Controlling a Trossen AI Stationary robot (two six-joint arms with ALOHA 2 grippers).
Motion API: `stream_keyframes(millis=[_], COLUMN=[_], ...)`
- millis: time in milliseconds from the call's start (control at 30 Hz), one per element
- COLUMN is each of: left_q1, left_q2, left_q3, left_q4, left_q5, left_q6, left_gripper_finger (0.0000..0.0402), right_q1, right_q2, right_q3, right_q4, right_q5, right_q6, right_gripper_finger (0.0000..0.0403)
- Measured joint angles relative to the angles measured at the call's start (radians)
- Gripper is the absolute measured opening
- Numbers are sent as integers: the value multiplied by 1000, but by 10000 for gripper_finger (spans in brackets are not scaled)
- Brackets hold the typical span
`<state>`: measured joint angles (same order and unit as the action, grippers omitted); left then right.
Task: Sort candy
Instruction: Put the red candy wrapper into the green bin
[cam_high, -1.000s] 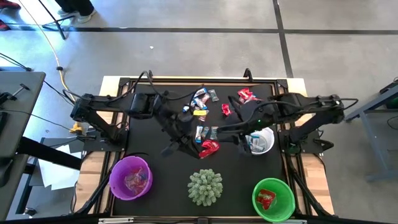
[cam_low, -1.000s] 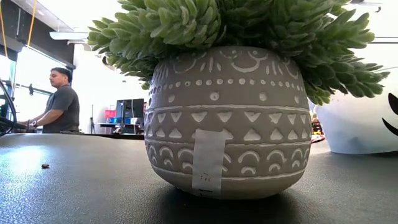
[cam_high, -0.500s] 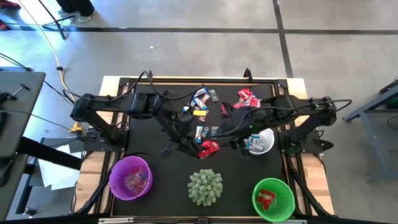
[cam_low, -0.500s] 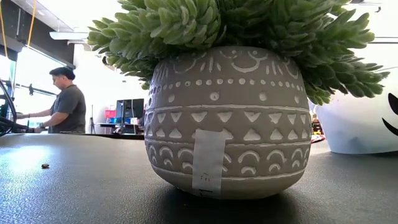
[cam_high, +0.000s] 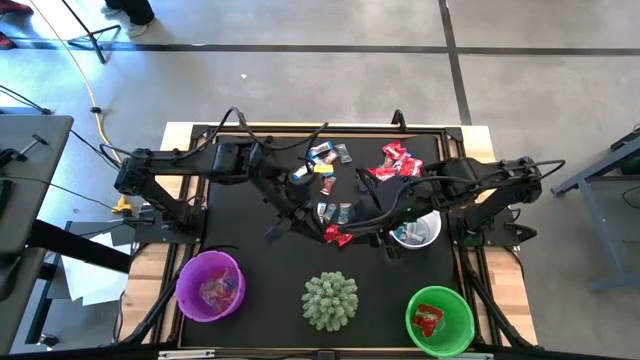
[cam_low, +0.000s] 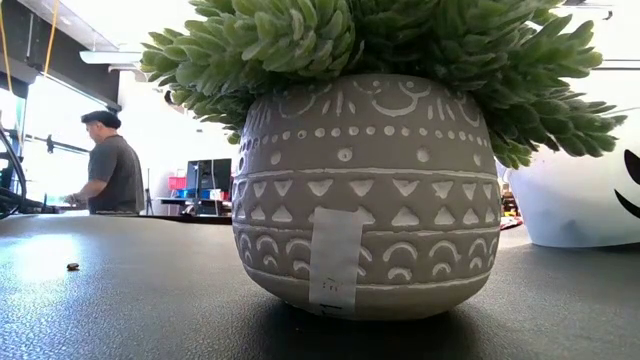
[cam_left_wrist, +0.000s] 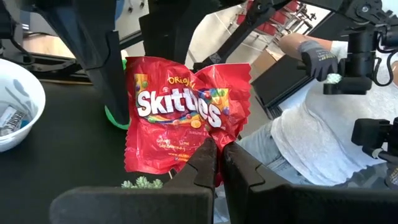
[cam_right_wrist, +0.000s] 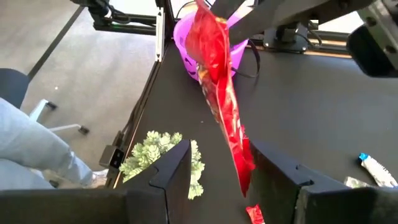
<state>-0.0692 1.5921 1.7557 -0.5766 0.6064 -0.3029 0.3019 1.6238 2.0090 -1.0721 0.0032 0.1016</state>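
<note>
We have the red candy packet (cam_left_wrist: 186, 121) pinched by its lower edge in our closed left fingers (cam_left_wrist: 214, 155), hanging upright above the desk (cam_high: 240, 230). Our right fingers (cam_right_wrist: 214, 168) stand open, straddling its thin edge.

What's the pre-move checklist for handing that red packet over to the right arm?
1. Left gripper shut on the red packet: ok, fingers pinch its bottom edge.
2. Right gripper open: ok, one finger on each side of the packet.
3. Packet off the table: ok, it hangs in the air.
4. Right fingers touching packet: cannot tell.
5. Green bowl free to receive: ok, one red packet inside, room left.
6. Plant out of the path: cannot tell.
</note>
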Motion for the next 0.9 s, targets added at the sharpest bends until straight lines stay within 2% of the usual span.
stream_keyframes(millis=[667,900], left_q1=[-3,-3], left_q2=[20,20], left_q3=[-1,-1], left_q4=[-2,0], left_q5=[0,0], left_q6=[-1,0], left_gripper_finger=[0,0], right_q1=[0,0], right_q2=[0,0], right_q3=[0,-1], right_q4=[101,104], right_q5=[0,0], right_q6=[-23,-6], right_gripper_finger=[148,108])
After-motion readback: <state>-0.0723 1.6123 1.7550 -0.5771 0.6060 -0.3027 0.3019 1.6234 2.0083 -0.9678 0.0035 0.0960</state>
